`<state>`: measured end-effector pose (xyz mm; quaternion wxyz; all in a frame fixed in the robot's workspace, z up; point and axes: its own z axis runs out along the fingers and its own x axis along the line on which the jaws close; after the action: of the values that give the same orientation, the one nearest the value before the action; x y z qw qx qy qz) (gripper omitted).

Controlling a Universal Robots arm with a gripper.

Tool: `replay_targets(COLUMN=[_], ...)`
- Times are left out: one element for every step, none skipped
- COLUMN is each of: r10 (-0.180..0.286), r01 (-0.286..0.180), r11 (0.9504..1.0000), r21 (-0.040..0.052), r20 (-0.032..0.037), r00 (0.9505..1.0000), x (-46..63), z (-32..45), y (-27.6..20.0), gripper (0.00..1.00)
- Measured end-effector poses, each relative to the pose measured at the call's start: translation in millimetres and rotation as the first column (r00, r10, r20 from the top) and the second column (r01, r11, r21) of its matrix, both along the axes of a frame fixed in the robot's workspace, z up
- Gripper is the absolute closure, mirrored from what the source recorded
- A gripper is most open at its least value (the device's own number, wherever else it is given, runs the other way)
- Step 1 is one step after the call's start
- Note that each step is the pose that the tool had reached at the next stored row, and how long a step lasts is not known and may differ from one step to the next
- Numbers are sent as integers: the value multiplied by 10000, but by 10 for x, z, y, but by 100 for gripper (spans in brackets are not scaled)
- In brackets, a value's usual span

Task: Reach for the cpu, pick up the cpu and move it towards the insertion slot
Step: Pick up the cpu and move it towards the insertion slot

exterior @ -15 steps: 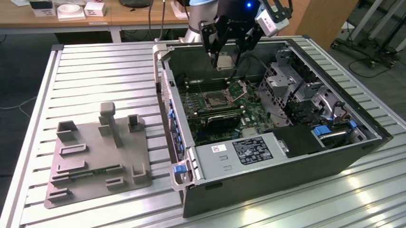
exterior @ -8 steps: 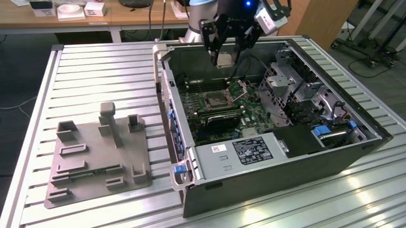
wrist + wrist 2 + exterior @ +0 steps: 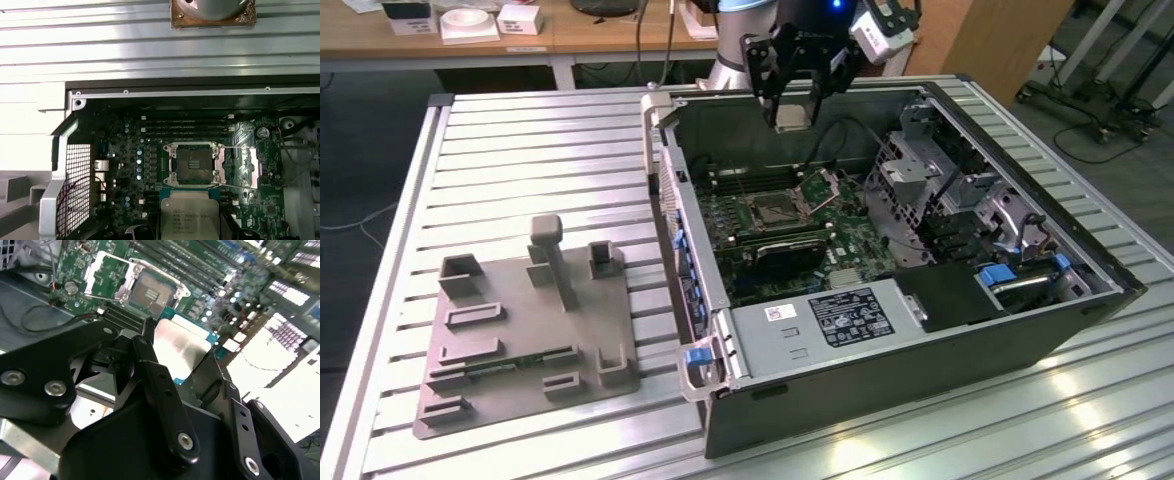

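A: Where does the gripper [image 3: 794,112] sit?

B: Above the open computer case [image 3: 1067,330], with the cpu [image 3: 791,118] between its fingers [image 3: 155,385].

A: And the insertion slot [image 3: 767,209]?

B: Below the gripper, on the motherboard [image 3: 781,235] inside the case, its retention frame [image 3: 823,190] hinged up beside it.

A: The fixture plate [image 3: 520,340]?

B: On the table [image 3: 507,130], well apart, toward the exterior view's left, outside the case.
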<state>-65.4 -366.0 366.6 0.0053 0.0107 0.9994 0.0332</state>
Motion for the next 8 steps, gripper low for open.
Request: replay_targets(r10=[-6,-18,-34,-56,-79,-85,-84,-84], r01=[6,18,34,56,79,85,84,84], r11=[10000,10000,10000,10000,10000,10000,10000,10000], r21=[1,1,1,1,0,1,2,1], r20=[-19,-39,-60,-83,-110,-132,-144,-152], r00=[10000,10000,10000,9999,9999,9999,9999,9998], x=[12,25,35,45,52,55,58,61], z=[-18,-38,-56,-73,-91,-106,-119,-129], y=[14,27,37,46,57,81,109,140], gripper=[46,46,46,46,46,46,46,46])
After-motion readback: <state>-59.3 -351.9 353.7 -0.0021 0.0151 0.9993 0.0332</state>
